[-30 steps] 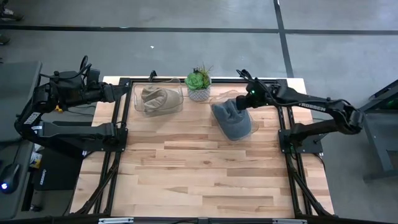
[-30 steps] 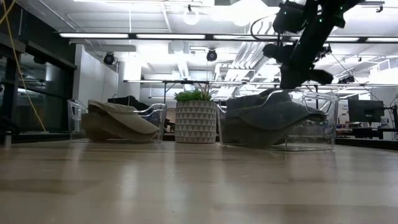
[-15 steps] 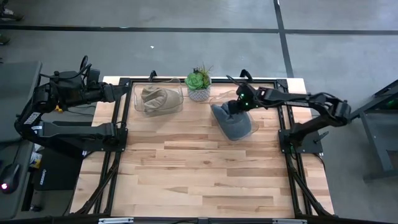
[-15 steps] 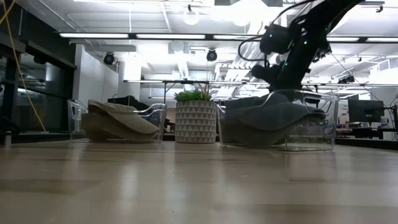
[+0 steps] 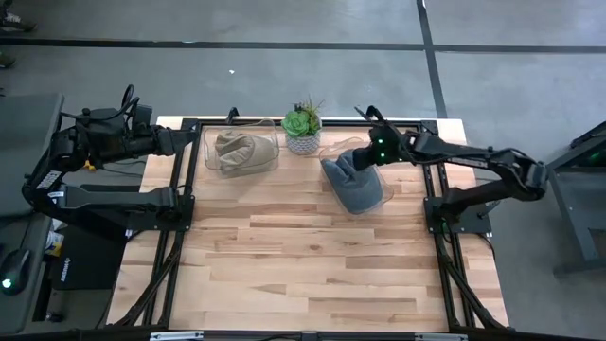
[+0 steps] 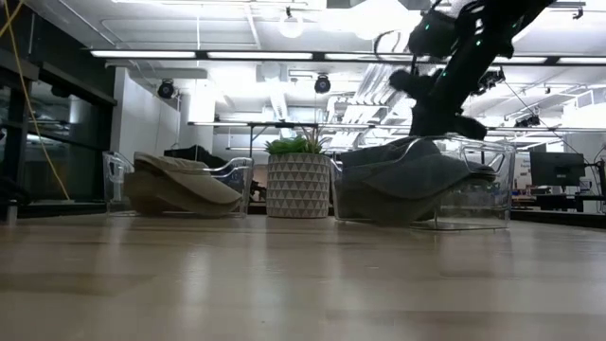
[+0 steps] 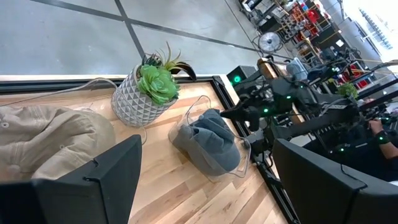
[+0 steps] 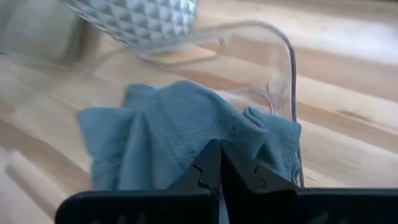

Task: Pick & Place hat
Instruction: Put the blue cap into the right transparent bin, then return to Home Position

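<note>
Hovering over the crumpled blue-grey fabric hat (image 5: pixel 352 182), the right claw (image 5: pixel 363 163) has its two dark fingers (image 8: pixel 219 167) pressed together with nothing visibly between them, moving just above the cloth. The hat sits inside a clear plastic bin (image 5: pixel 381 194) on the right of the pale wooden-plank worktop (image 5: pixel 303 256). Its soft, bunched shape suggests it would sag and drag if lifted, so a bite on a thick ridge would be the safer choice.

Across the worktop, the left claw (image 7: pixel 205 180) waits with fingers spread wide and empty, held back near the far left corner, clear of the working arm. In front of it a tan fabric hat (image 5: pixel 240 151) fills a second clear plastic bin (image 5: pixel 275 150), and a green succulent in a white faceted pot (image 5: pixel 302 130) stands between the two bins, close enough to the right one that a sideways swing could knock it.

A black metal frame (image 5: pixel 189 128) borders the worktop, which stands on a grey concrete floor (image 5: pixel 284 57) crossed by dark lines. Beyond, the low view shows an open workshop with strip lights (image 6: pixel 189 54) and exposed ceiling ducts.
</note>
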